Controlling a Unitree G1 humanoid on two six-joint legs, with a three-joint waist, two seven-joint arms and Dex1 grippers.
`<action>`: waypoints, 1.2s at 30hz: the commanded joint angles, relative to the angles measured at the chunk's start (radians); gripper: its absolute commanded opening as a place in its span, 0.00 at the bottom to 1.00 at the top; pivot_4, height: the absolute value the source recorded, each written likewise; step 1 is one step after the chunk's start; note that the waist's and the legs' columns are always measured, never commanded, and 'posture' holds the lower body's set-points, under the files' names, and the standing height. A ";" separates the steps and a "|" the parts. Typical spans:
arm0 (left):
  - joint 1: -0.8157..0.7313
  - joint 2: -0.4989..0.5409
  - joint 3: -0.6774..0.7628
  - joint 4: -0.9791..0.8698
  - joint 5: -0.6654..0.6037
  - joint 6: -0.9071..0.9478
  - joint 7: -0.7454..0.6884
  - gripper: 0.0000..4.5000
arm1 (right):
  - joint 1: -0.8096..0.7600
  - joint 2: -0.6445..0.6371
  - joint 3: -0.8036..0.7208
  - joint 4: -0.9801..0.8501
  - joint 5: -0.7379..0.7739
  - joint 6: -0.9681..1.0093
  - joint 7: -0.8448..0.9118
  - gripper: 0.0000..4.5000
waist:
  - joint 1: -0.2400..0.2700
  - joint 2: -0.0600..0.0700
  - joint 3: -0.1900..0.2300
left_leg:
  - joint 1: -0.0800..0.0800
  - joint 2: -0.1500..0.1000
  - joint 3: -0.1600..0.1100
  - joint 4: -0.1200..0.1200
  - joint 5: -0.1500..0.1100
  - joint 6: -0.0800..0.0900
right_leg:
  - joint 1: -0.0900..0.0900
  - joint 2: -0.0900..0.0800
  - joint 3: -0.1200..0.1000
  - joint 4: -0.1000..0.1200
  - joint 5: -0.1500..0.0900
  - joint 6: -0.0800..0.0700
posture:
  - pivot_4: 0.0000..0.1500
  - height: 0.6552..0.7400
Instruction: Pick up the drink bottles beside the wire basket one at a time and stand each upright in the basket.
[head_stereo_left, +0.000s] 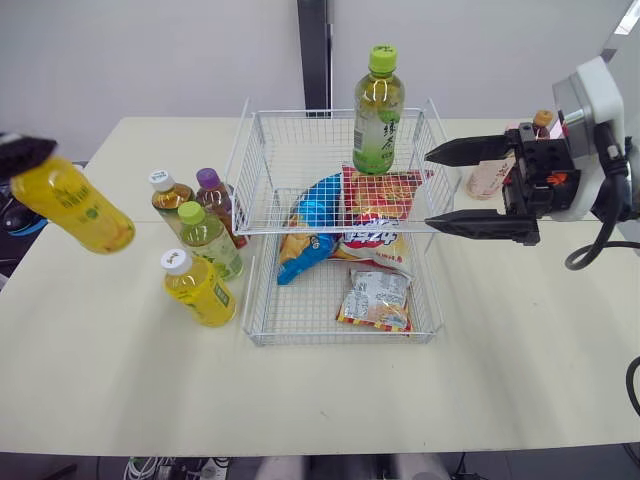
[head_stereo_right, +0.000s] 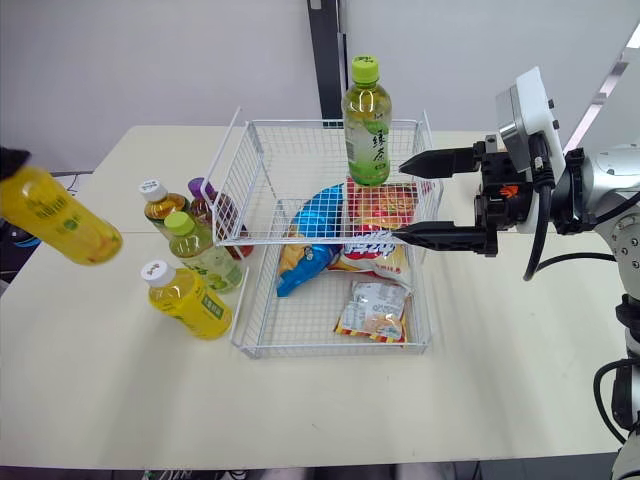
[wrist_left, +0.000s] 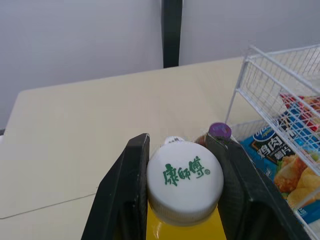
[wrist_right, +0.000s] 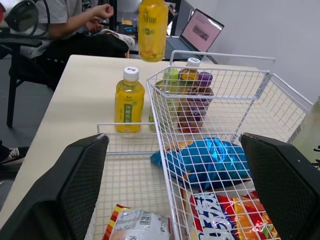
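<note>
The left tool (head_stereo_left: 20, 152) pinches a yellow bottle (head_stereo_left: 72, 206) by its cap, holding it tilted in the air over the left edge of the table (head_stereo_left: 120, 380), well apart from the wire basket (head_stereo_left: 249, 285). The right tool (head_stereo_left: 432, 188), spread wide and empty, hangs at the basket's right wall, its tips reaching in over the upper rim; whether they touch the wire cannot be told. A green tea bottle (head_stereo_left: 378, 110) stands upright at the basket's back, with snack bags (head_stereo_left: 372, 300) lying in front of it. Clustered just beside the left wall are a second yellow bottle (head_stereo_left: 200, 290), a green-capped bottle (head_stereo_left: 210, 240), an amber bottle (head_stereo_left: 170, 193) and a purple-capped bottle (head_stereo_left: 214, 195). The table's near strip and left outer side lie bare.

From the left wrist, both black fingers (wrist_left: 125, 190) press the held bottle's white cap. The purple cap and the basket's corner lie beyond, and open tabletop stretches to the far edge.

From the right wrist, the fingers stand far apart with nothing between them. The basket's open rim lies ahead and the held bottle hangs aloft past it. A seated person (wrist_right: 75, 20) and a laptop (wrist_right: 202, 30) are beyond the table.
</note>
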 joint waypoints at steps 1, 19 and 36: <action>-0.208 0.061 -0.125 0.067 -0.047 -0.047 -0.057 0.30 | 0.014 -0.019 -0.059 -0.034 0.020 0.001 -0.005 1.00 | 0.003 0.000 0.000 | 0.000 0.000 0.000 0.000 0.000 0.000 | 0.000 0.000 0.000 0.000 0.000 0.000 | 1.00 1.00; -1.150 -0.400 -0.763 0.580 0.354 -0.245 -0.342 0.30 | 0.155 -0.038 -0.186 -0.143 0.083 0.057 -0.149 1.00 | -0.017 -0.001 0.001 | -0.005 0.002 0.007 0.002 0.000 0.000 | -0.004 0.005 0.003 0.002 0.001 0.002 | 1.00 1.00; -1.146 -0.749 -0.752 0.805 0.509 -0.449 -0.265 0.30 | 0.233 -0.067 -0.266 -0.193 0.138 0.088 -0.229 1.00 | -0.023 -0.001 0.001 | -0.005 0.002 0.010 0.003 0.000 0.000 | -0.007 0.005 0.012 0.003 0.001 0.003 | 1.00 1.00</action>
